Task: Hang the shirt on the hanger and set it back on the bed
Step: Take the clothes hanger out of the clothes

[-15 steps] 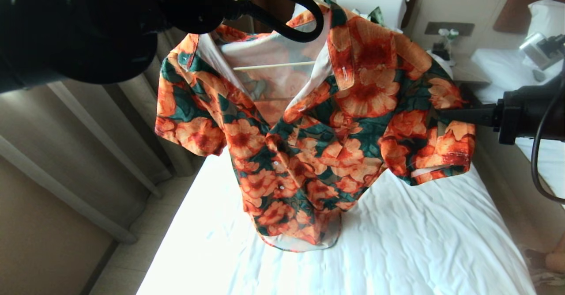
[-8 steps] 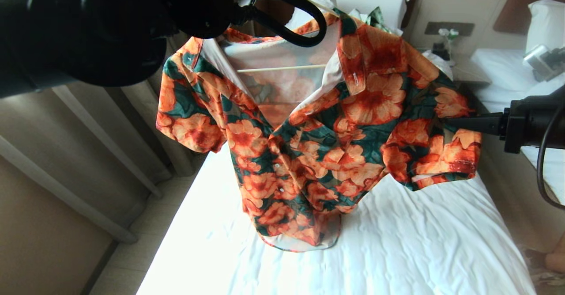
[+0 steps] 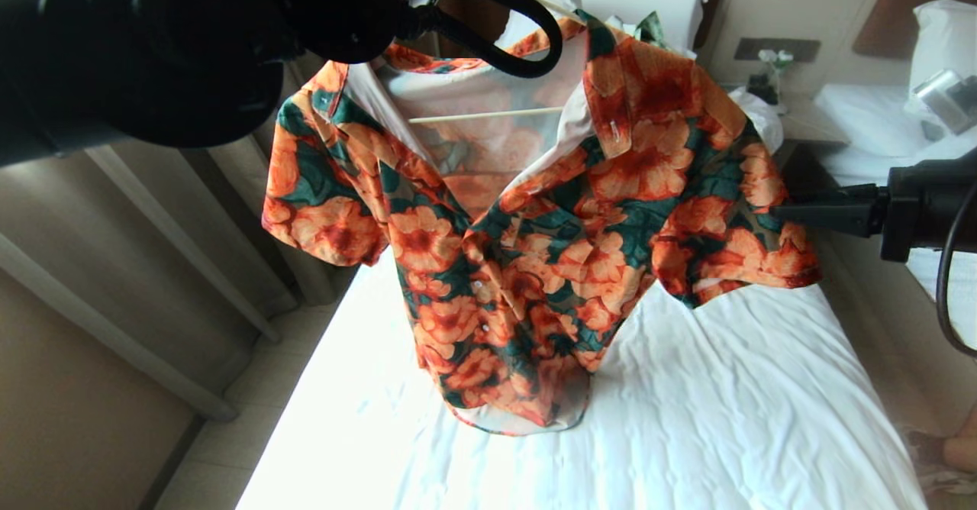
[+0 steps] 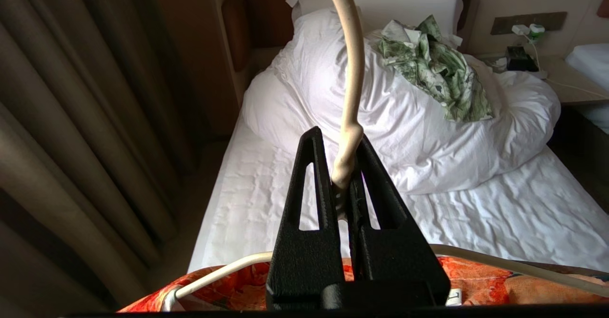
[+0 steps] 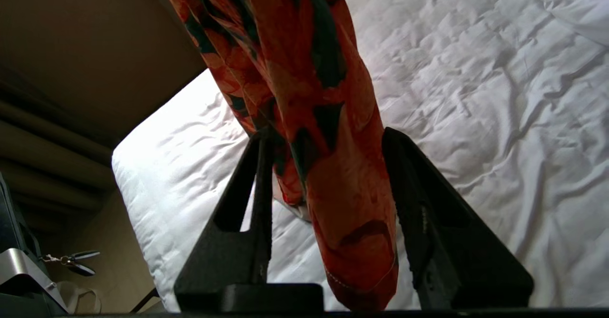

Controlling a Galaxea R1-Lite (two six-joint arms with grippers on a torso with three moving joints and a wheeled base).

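Shirt (image 3: 534,243): hung on hanger (image 3: 488,115), draped open-fronted above bed (image 3: 687,418), hem brushing sheet

Hanger: bar visible through collar opening; neck pinched high up, hook curving past fingertips in left wrist view

Left gripper (image 4: 346,184): clenched on hanger neck, carrying the whole load at top of head view

Right gripper (image 5: 328,165): released, jaws spread with sleeve cloth hanging loose between them; no pinch visible

Key relation: shirt's long axis ran straight down from left gripper to bed; bed lay directly beneath, so judged next move a lowering by left arm

Nearer arm: left, being the only one gripping; right gripper just beside the sleeve on the robot's right

Sleeve versus right gripper: cloth between the fingers, possibly touching one inner face, cannot tell which

Clear sheet: toward camera, below hem; duvet (image 4: 404,118) and green cloth (image 4: 437,65) bunched toward headboard

Risk, judged: sleeve snagging on right fingers if not drawn clear before lowering

Progress, judged: hanging done, setting down left
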